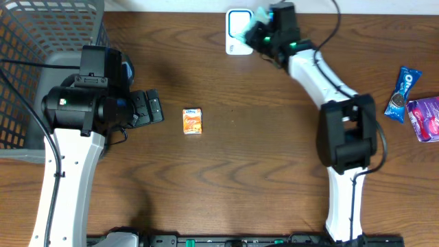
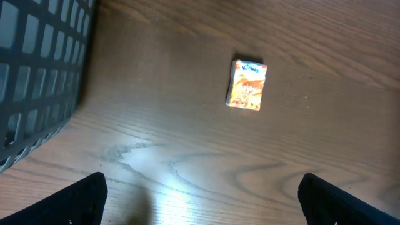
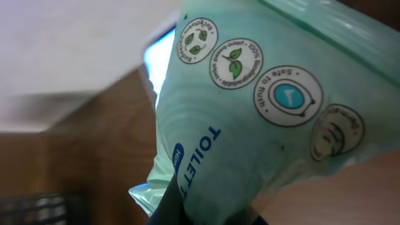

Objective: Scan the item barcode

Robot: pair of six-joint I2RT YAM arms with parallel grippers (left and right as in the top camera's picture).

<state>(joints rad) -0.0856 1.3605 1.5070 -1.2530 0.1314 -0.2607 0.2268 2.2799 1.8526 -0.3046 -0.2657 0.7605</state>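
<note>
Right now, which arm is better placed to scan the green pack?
The right arm. The right tool is shut on the green wipes pack, right by the white scanner. The left tool is open and empty, far from the scanner, near the small orange box.

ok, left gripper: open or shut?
Open. The left gripper has fingers at opposite bottom corners, nothing between them.

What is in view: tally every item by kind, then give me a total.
Snack packets: 2 (Oreo pack, purple pack)
Small orange box: 1
Green wipes pack: 1
Grey basket: 1
White scanner: 1
Total: 6
</note>
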